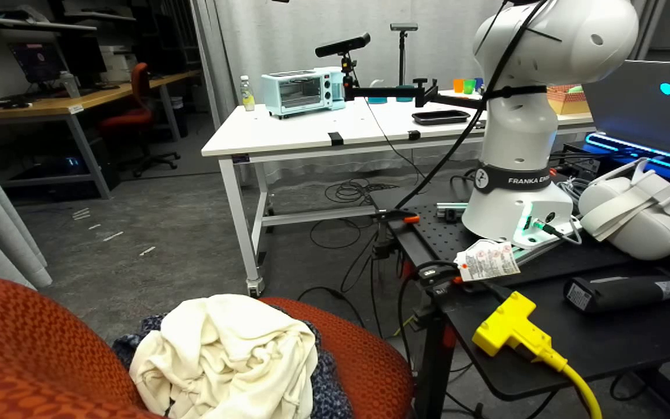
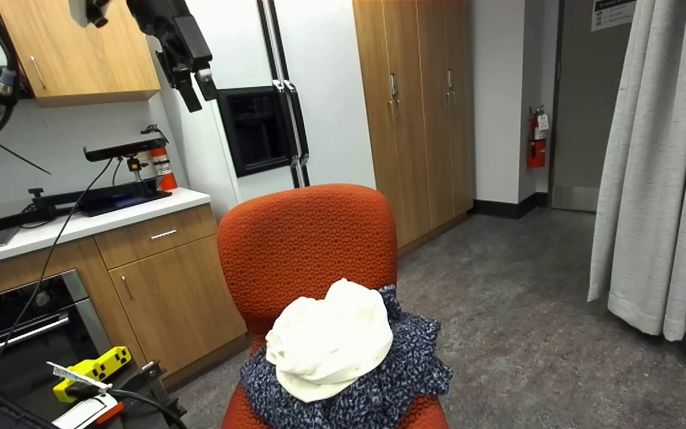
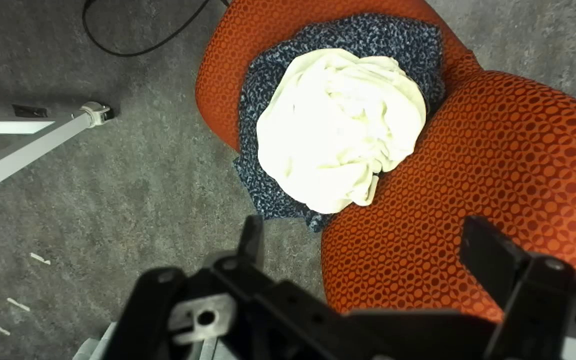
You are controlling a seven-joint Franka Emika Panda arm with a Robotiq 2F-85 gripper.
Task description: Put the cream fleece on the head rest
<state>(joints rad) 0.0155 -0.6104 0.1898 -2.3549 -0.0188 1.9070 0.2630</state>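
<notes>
The cream fleece lies bunched on the chair seat, on top of a dark blue speckled fabric. It also shows in an exterior view and in the wrist view. The head rest is the rounded top of the rust-orange chair back, and it is bare. The chair back also shows in an exterior view and in the wrist view. My gripper is open and empty, high above the chair. It shows at the top of an exterior view, apart from fleece and chair.
A black cart with a yellow power splitter stands beside the chair. A white table holds a toaster oven. A counter and a grey curtain flank the chair. Cables lie on the floor.
</notes>
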